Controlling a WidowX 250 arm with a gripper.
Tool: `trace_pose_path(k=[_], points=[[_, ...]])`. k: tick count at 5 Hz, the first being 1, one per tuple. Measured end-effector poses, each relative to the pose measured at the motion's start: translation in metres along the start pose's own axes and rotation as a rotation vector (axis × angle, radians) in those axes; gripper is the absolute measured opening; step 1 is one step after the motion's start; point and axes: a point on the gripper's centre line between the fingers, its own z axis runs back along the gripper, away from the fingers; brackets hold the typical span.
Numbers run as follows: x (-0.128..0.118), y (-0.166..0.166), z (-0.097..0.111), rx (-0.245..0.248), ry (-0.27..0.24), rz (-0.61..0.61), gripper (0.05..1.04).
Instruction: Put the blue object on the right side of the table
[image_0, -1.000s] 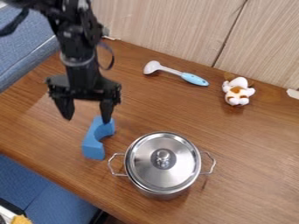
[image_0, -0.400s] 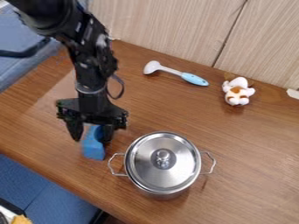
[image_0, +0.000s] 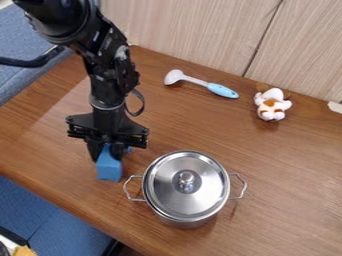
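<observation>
The black gripper (image_0: 107, 154) hangs over the left part of the table, just left of the pot. Its fingers are closed in on the two sides of the blue object (image_0: 109, 167), a block with a curved cut-out. The block's lower end shows below the fingers, on the wooden table (image_0: 194, 120); its upper part is mostly hidden by the gripper.
A lidded steel pot (image_0: 187, 187) with two wire handles stands right of the block, one handle close to it. Farther back lie a ladle (image_0: 200, 83) with a light blue handle and a white and brown plush toy (image_0: 272, 104). A wooden panel borders the back.
The gripper has come down and slightly right onto the blue object, and its fingers have drawn together around it. The block has shifted very slightly. Pot, ladle and toy have kept their places.
</observation>
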Motion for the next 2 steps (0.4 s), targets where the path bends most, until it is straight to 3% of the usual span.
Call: trace_pose_path(k=[2], points=[[0.0026,0.0063,0.0029,-0.042,0.028,0.119,0.291]])
